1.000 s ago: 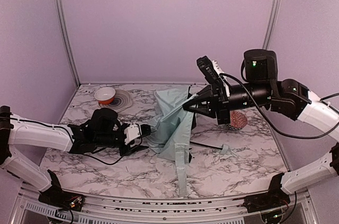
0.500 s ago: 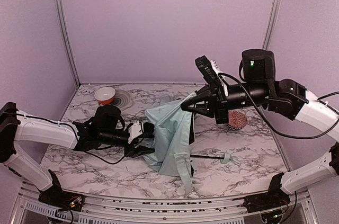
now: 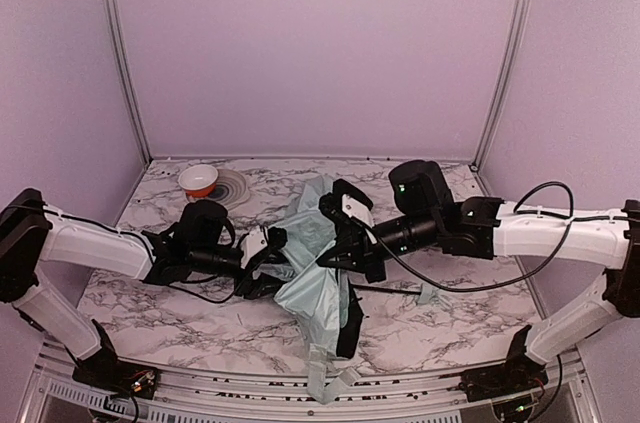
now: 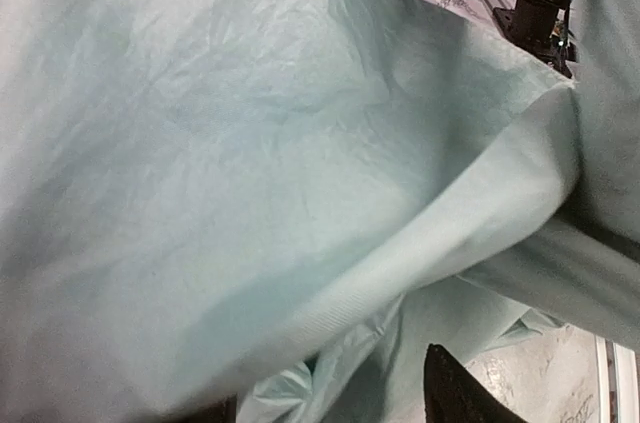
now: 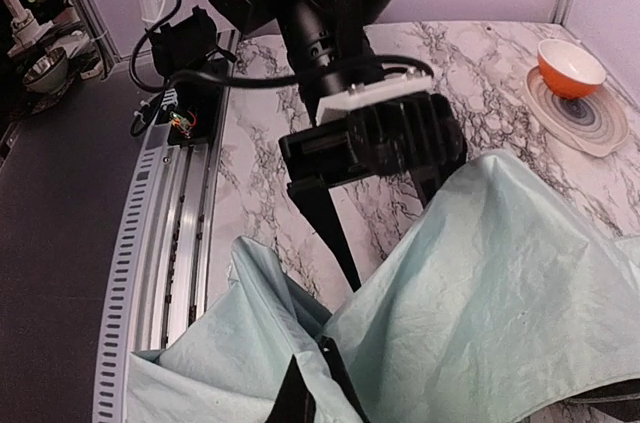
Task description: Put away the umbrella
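Umbrella (image 3: 305, 293), crumpled thin mint fabric, draped folds, marbled table (image 3: 450, 318)

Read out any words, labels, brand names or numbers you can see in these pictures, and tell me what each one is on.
None can be read in any view.
The umbrella fabric is plain.
The orange bowl and its plate bear no lettering.
Any marks on the small circuit board at the table edge are too small to read.
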